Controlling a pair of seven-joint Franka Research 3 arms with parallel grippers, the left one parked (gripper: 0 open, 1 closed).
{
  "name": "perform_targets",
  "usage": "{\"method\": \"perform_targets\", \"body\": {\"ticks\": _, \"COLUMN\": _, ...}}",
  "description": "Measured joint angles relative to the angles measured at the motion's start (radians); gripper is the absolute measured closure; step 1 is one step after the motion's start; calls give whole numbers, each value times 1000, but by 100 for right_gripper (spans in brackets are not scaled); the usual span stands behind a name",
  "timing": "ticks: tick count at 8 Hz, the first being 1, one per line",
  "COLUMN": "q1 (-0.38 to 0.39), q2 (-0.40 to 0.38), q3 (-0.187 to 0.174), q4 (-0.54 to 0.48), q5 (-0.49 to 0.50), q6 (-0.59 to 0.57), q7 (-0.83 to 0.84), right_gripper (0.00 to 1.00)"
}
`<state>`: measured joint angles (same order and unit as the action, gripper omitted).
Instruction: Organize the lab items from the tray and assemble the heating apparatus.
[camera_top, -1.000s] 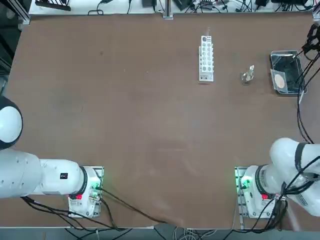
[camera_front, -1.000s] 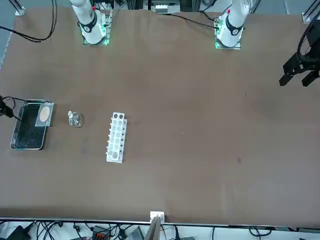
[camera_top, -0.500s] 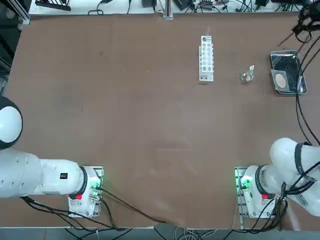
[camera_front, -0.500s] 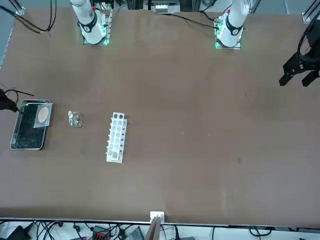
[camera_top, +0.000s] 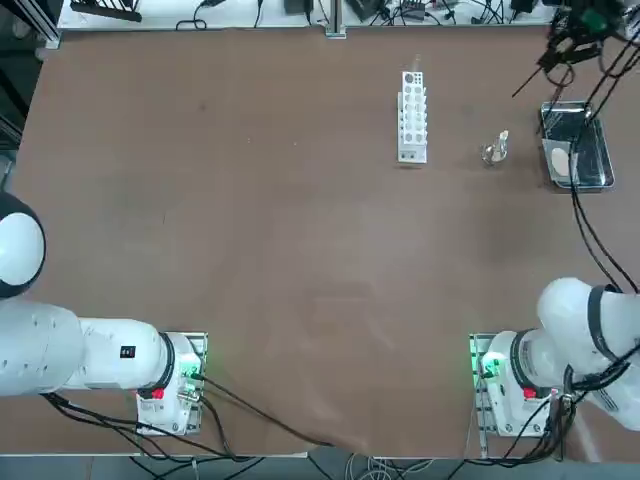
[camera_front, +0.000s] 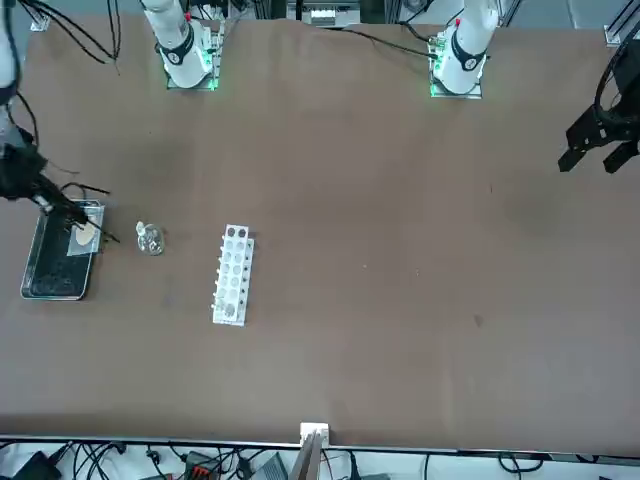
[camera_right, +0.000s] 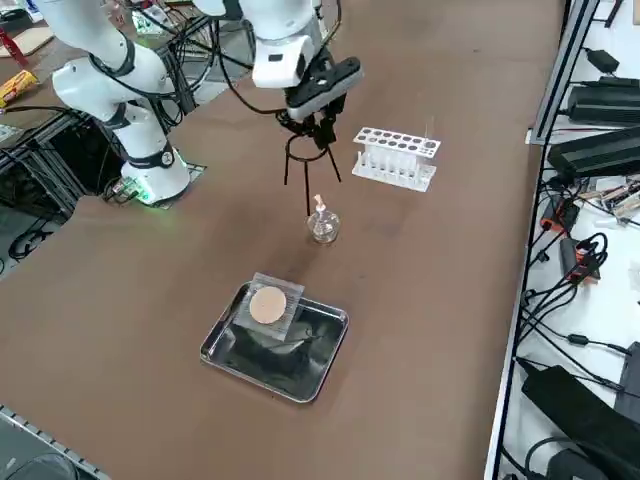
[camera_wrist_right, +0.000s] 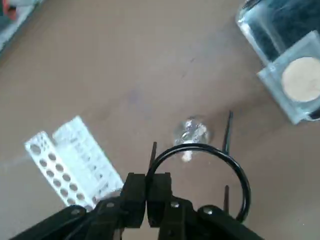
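Observation:
High above the table, my right gripper is shut on the black wire ring stand, whose thin legs hang down. The wrist view shows the fingers pinching the ring at its edge, with the small clear glass burner on the table beneath it. The burner stands between the white rack and the shiny metal tray. The square grey mesh with a tan round centre lies in the tray at the end nearer the robot. From overhead, the gripper is near the picture's top right corner.
A long white holed rack lies left of the burner in the top view. Black cables trail from the right arm over the tray. The table top runs on well beyond the tray.
My right gripper has risen from the tray with the ring stand in it and swung towards the burner. The mesh, burner and rack have stayed put.

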<state>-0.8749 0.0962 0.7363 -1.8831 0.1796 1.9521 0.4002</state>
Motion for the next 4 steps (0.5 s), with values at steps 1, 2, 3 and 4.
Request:
{"method": "perform_targets", "body": {"ticks": 1, "q1": 29, "q2": 0, "q3": 2, "q4": -33, "q5": 0, "q6": 18, "q7": -48, "right_gripper": 94}}
{"method": "perform_targets", "body": {"ticks": 2, "q1": 46, "q2": 0, "q3": 2, "q4": -76, "q5": 0, "q6": 59, "q7": -90, "right_gripper": 94}}
{"method": "perform_targets", "body": {"ticks": 3, "q1": 50, "q2": 0, "q3": 2, "q4": -119, "q5": 0, "q6": 110, "q7": -134, "right_gripper": 94}}
{"method": "perform_targets", "body": {"ticks": 4, "q1": 51, "q2": 1, "q3": 2, "q4": -153, "q5": 0, "q6": 152, "q7": -182, "right_gripper": 94}}
